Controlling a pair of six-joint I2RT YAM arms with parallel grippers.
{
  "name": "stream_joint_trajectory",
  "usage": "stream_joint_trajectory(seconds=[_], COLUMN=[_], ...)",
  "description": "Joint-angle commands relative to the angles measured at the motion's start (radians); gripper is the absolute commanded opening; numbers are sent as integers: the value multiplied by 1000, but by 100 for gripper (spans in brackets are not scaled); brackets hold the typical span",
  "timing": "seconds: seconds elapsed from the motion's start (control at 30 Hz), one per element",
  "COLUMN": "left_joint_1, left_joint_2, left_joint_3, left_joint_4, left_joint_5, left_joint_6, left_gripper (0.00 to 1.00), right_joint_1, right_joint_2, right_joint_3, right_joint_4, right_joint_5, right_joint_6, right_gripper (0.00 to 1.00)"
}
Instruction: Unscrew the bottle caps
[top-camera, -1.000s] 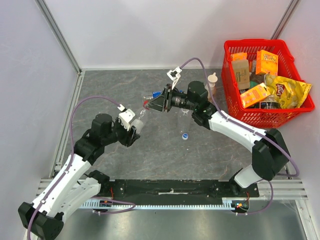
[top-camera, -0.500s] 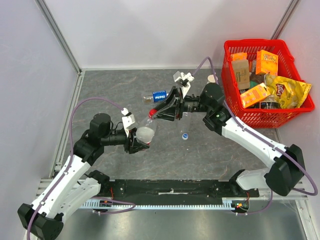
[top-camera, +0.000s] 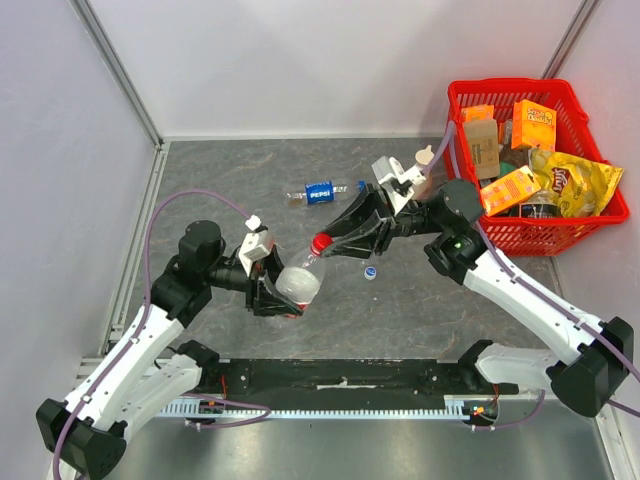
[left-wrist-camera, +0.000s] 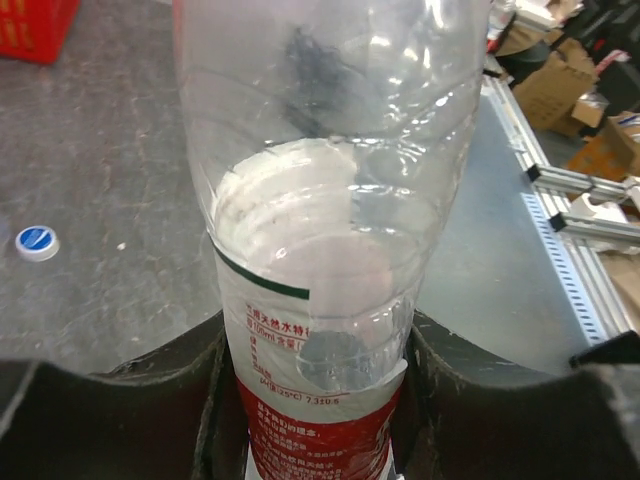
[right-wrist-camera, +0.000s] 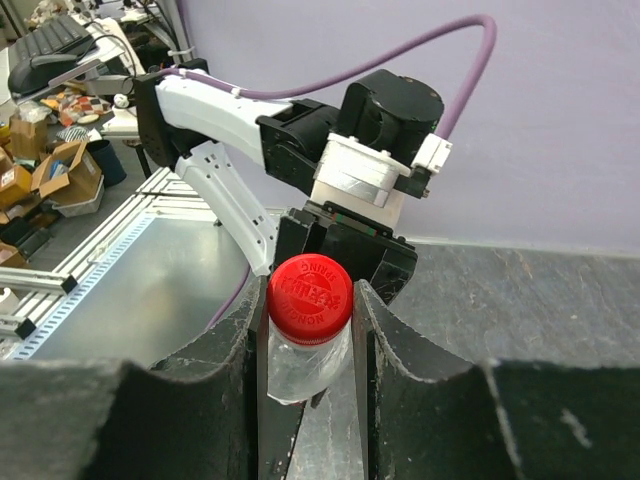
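Note:
My left gripper (top-camera: 272, 292) is shut on the lower body of the red-label bottle (top-camera: 298, 280) and holds it tilted above the table. In the left wrist view the bottle (left-wrist-camera: 330, 250) fills the space between the fingers of the left gripper (left-wrist-camera: 315, 400). My right gripper (top-camera: 335, 243) is shut on the bottle's red cap (top-camera: 321, 243). In the right wrist view the red cap (right-wrist-camera: 309, 286) sits between both fingers of the right gripper (right-wrist-camera: 309, 300). A loose blue cap (top-camera: 370, 271) lies on the table. The Pepsi bottle (top-camera: 320, 192) lies on its side further back. The white cap is not in view.
A red basket (top-camera: 470, 205) full of snack packs stands at the back right. A beige bottle with a pointed nozzle (top-camera: 426, 160) stands just left of it. The blue cap also shows in the left wrist view (left-wrist-camera: 36, 242).
Both grippers have moved together toward the near side and the right, carrying the red-label bottle. The right arm has drawn back, and the Pepsi bottle behind it now shows fully.

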Motion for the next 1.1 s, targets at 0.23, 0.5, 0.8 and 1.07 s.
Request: stream_joint_trajectory(seconds=[0.23, 0.5, 0.8, 1.07], left_joint_1=[1, 1, 0, -2], left_joint_2=[-5, 9, 9, -2], left_joint_3=[56, 47, 47, 35], left_joint_4=[183, 183, 185, 185], left_joint_5=[216, 245, 299, 325], left_joint_6=[-164, -177, -189, -189], left_gripper=[24, 22, 20, 14], right_joint_1=[6, 8, 12, 14], right_joint_2=[-53, -65, -82, -112], right_joint_3=[-29, -40, -40, -38], right_joint_4=[87, 116, 150, 154], right_joint_5=[-141, -153, -173, -194], right_joint_6=[7, 10, 22, 13], right_gripper=[0, 0, 0, 0])
